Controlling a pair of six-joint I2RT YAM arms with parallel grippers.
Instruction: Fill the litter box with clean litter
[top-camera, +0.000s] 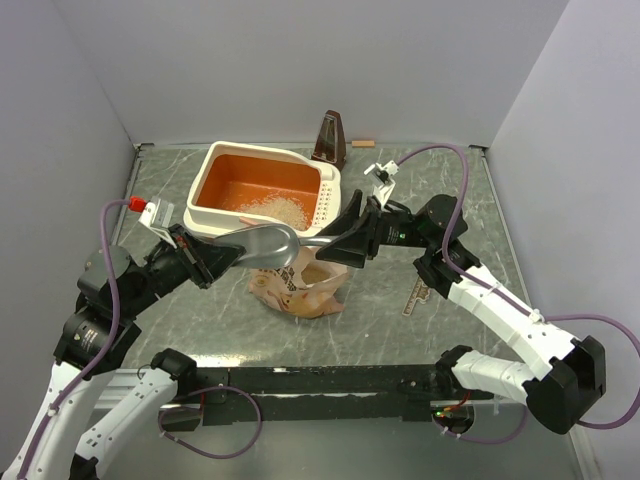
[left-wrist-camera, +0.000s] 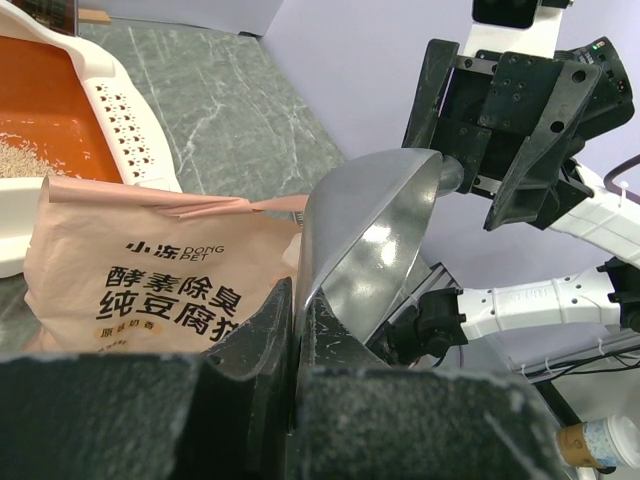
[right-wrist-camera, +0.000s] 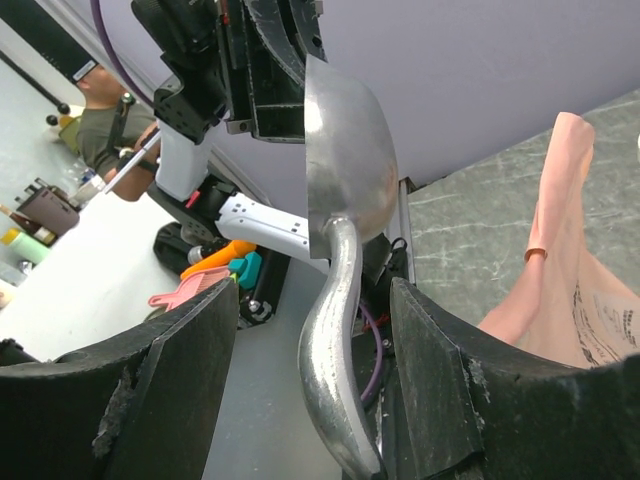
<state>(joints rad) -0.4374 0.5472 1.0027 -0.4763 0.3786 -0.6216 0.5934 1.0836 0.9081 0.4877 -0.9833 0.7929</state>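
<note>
Scoop (top-camera: 270, 243) clenched in left end effector (left-wrist-camera: 297, 300); right end effector (right-wrist-camera: 315, 290) spread around its handle (right-wrist-camera: 330, 350).

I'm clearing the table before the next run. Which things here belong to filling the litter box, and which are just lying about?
For the job:
- litter box
- litter already in it
- bag of litter
- metal scoop

Lying about:
- brown metronome
- small wooden block
- wooden ruler
</note>
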